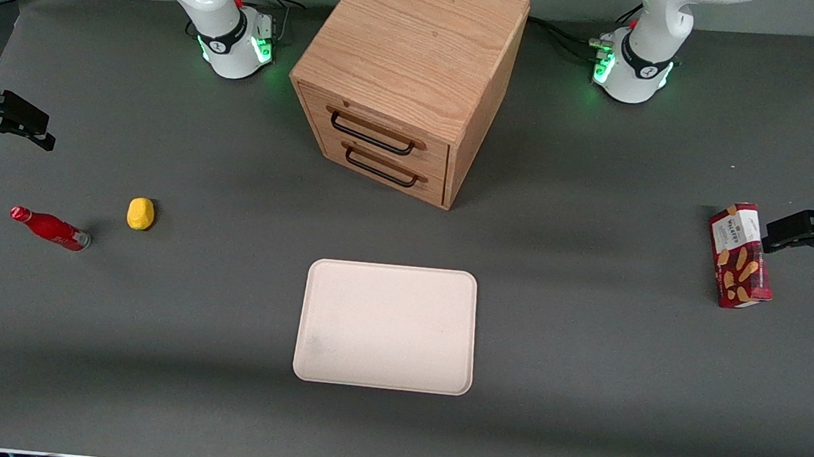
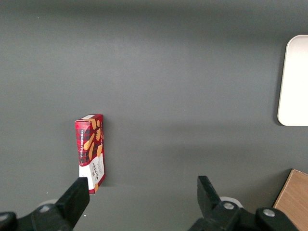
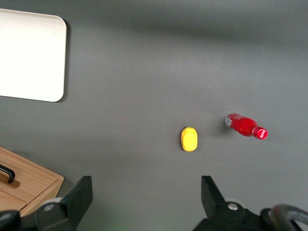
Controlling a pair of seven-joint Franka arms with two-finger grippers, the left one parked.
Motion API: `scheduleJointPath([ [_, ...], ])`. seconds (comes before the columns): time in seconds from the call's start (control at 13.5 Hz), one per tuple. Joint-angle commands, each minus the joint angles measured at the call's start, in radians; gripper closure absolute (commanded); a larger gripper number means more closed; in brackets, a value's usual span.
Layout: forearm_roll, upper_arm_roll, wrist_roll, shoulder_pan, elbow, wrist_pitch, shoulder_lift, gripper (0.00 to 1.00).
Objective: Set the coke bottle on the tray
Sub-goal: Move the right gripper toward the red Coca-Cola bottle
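**Inspector A:** Starting at the working arm's end of the table, we record the black two-finger gripper [image 1: 18, 128] held above the grey mat, clear of every object. In the right wrist view its fingers [image 3: 82, 192] stand spread wide apart with nothing between them.

**Inspector B:** Confirmed. Next we note the small slim red coke bottle with red cap and silvery base [image 1: 50, 228], standing upright on the grey mat [image 1: 587, 362], nearer the front camera than the gripper. It is untouched.

**Inspector A:** Beside it we log a small yellow lump [image 1: 141, 213], near the bottle but not touching it. The right wrist view agrees: the lump [image 3: 189, 139] and the bottle [image 3: 245, 126] lie apart.

**Inspector B:** At mid-table we find the light oak two-drawer cabinet with black handles [image 1: 409, 74], both drawers closed. In front of it, nearer the front camera, lies the large flat cream-white rectangular tray with rounded corners and low rim [image 1: 387, 326]. We see nothing on it. The bottle is well apart from it.

**Inspector A:** Toward the parked arm's end we record a red rectangular snack box [image 1: 740, 256], resting on the mat.
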Motion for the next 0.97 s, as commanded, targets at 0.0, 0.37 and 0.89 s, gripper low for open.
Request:
scheduleJointPath([
  [0.0, -0.022, -0.001, 0.009, 0.005, -0.014, 0.015, -0.01, 0.0],
  [0.37, -0.022, -0.001, -0.003, 0.004, -0.014, 0.016, -0.01, 0.0],
  [0.89, -0.024, -0.004, -0.023, -0.034, -0.013, 0.007, -0.007, 0.0],
])
